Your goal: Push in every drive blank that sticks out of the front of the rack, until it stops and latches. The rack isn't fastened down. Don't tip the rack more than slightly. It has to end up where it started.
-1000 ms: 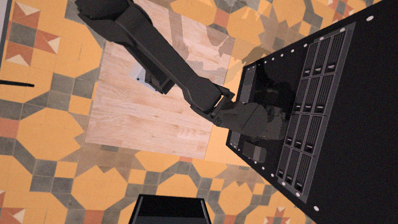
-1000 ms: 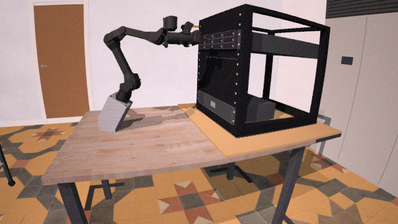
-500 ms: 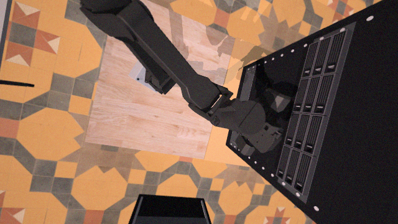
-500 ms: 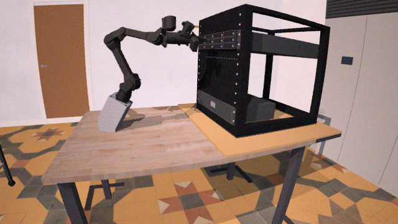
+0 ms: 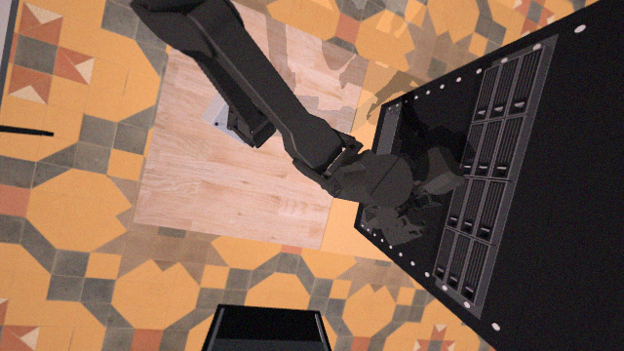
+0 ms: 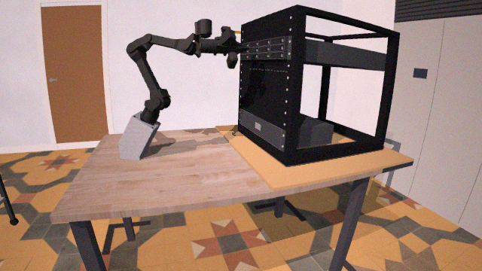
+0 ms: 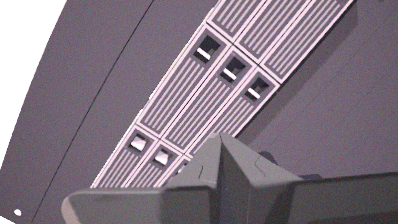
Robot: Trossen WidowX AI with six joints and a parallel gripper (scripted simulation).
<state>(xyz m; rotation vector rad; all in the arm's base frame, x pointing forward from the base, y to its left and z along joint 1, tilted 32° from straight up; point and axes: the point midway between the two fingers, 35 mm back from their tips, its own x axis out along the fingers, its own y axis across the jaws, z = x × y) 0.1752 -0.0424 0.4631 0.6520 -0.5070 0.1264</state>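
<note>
Wrist view shows drive blanks point(image 5: 507, 141) point(image 6: 275, 49) point(image 7: 186, 100) beyond the hand point(image 5: 429, 195) point(image 6: 246, 49) point(image 7: 219, 140) (fingers pinched shut, empty).

The gripper point(image 5: 434, 201) point(image 6: 247, 49) point(image 7: 219, 140) has rolled about its own length over the last second, so that in the exterior view one side now stands up and the other hangs below. The wrist point(image 5: 390, 180) point(image 6: 208, 46) has also drawn back slightly from the front of the rack point(image 5: 575, 146) point(image 6: 295, 94) point(image 7: 90, 75).
</note>
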